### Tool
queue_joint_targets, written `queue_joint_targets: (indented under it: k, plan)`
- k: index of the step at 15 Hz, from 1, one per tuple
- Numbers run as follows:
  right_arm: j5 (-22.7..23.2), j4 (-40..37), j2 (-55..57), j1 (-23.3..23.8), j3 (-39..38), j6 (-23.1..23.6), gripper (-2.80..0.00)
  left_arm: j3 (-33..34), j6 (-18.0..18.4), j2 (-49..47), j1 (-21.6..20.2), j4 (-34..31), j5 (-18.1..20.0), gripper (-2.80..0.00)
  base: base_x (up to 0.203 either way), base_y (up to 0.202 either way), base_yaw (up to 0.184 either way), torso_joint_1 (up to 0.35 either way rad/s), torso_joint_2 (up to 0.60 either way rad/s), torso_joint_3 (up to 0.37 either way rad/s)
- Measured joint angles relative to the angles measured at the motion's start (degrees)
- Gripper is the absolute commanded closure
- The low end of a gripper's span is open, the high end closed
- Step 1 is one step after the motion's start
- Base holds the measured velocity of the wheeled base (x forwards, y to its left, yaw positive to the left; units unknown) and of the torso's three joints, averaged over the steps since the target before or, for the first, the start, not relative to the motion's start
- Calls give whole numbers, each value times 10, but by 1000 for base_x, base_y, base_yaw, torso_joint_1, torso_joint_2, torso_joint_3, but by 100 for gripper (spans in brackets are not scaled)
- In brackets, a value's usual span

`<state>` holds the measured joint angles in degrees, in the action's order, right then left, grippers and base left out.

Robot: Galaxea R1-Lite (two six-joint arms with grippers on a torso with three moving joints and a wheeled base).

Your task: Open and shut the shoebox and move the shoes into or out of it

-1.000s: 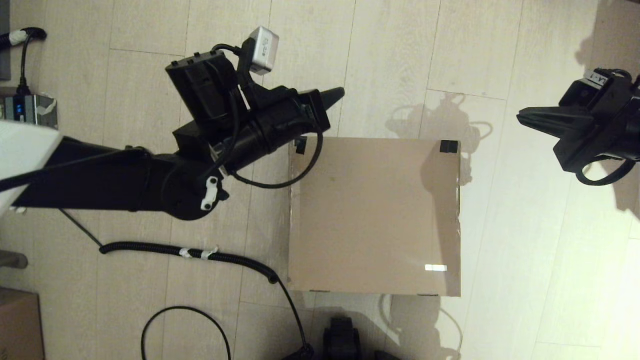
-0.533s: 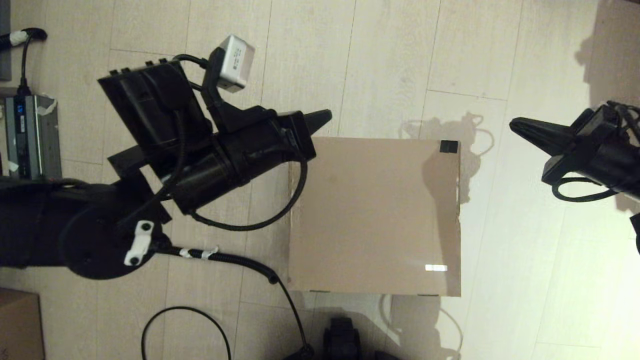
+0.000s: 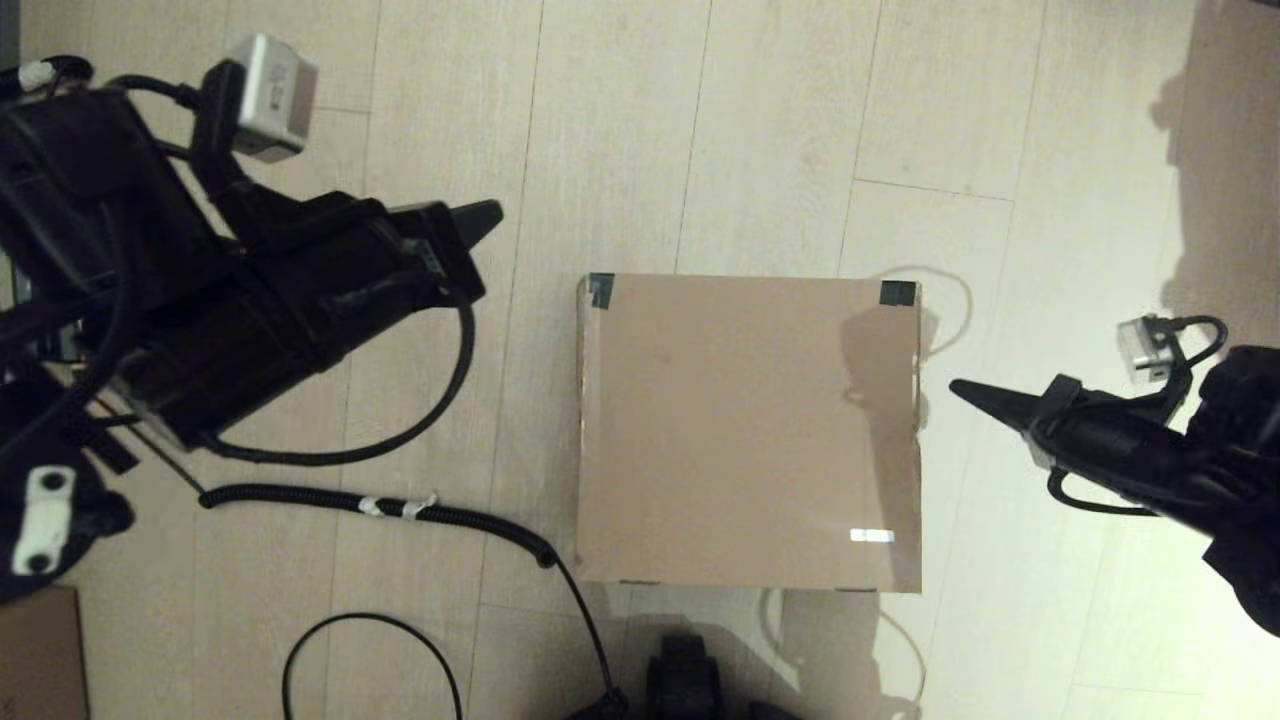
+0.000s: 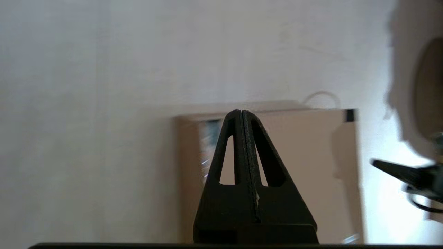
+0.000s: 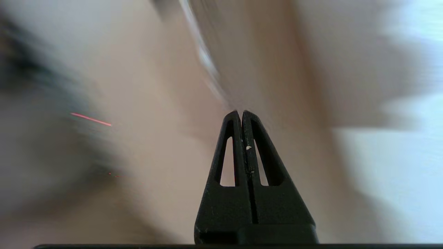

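The shoebox [image 3: 745,430] is a large plain brown cardboard box on the floor at the centre, lid down flat. Black tape marks its two far lid corners, and a small white label sits near the front right. No shoes are in view. My left gripper [image 3: 490,213] is shut and empty, up and to the left of the box, well clear of it. In the left wrist view the left gripper [image 4: 241,111] points toward the shoebox [image 4: 304,166]. My right gripper [image 3: 958,389] is shut and empty, its tip just off the box's right edge. The right wrist view shows the right gripper [image 5: 241,112] over blurred cardboard.
A coiled black cable [image 3: 400,510] runs across the wooden floor to the left of the box. A smaller darker-brown cardboard box [image 3: 35,655] shows in part at the bottom left. Part of the robot base [image 3: 685,675] sits at the bottom centre.
My left arm has drawn back to the left, off the box's far left corner. My right arm has swung down and inward, its tip now beside the box's right edge.
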<state>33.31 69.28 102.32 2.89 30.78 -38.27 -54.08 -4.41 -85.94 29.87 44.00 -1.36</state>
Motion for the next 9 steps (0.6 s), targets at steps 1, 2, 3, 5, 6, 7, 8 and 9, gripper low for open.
queue_joint_targets:
  k: [1,2,3,5,6,7,8,9]
  plan:
    - [-64,-50,-19,-21,-15,98,0,28,4,31,-16,-12,-5,0,0,0,0,0,0,0]
    - [-132,-89,-41,-40,-29,184,0,57,8,64,-34,-20,-7,0,0,0,0,0,0,0]
    - [-193,-115,-69,-55,-44,260,0,90,14,99,-59,-31,-8,0,0,0,0,0,0,0]
    - [-283,-140,-145,-76,-78,386,0,169,30,176,-153,-50,-10,0,0,0,0,0,0,0]
    - [-304,-149,-189,-81,-95,423,0,213,35,216,-196,-60,-10,0,0,0,0,0,0,0]
    - [-317,-163,-242,-85,-113,447,0,263,39,262,-241,-73,-8,0,0,0,0,0,0,0]
    - [-327,-184,-299,-86,-129,457,0,309,41,307,-273,-90,-5,0,0,0,0,0,0,0]
    - [-335,-212,-361,-87,-147,463,0,352,42,351,-295,-110,1,0,0,0,0,0,0,0]
